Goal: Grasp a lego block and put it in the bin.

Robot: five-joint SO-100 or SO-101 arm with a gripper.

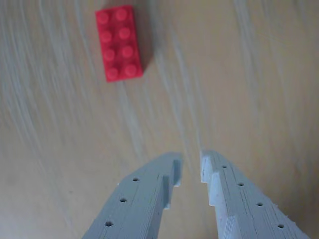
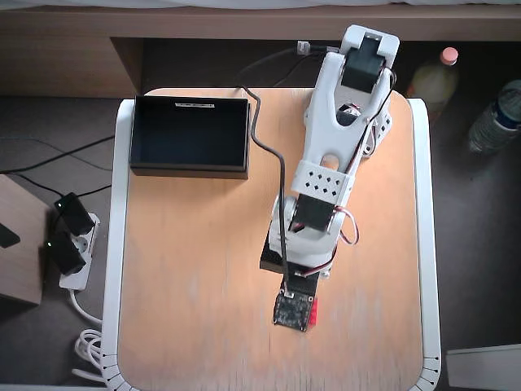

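One lego block [image 1: 119, 43], one bin [image 2: 190, 134].

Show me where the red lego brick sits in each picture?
Wrist view: brick upper left, flat on the wooden table, ahead of the hand.
Overhead view: only a red sliver shows, right of the wrist camera, low on the table.
Shared landmark: the wooden table.

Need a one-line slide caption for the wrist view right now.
Gripper hovers slightly open over the wooden table, red lego block lying ahead, ungrasped.
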